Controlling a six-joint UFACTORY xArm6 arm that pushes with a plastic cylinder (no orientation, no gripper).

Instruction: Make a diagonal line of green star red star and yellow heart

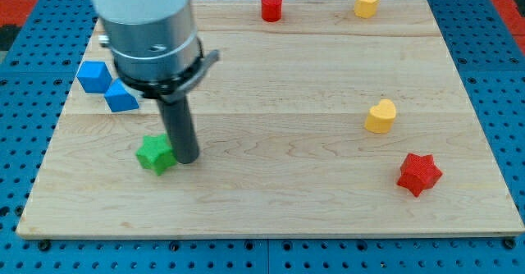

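My tip (186, 158) touches the right side of the green star (155, 154) at near left, a light, stiff block likely to spin unless pushed centrally.

Green star (155, 154) lies flat near the board's left front; red star (419, 173) right front; yellow heart (381, 116) just behind-left of it.

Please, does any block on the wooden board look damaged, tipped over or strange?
Nothing stands out. My tip touches the right side of the green star block; the red star block and yellow heart block sit intact.
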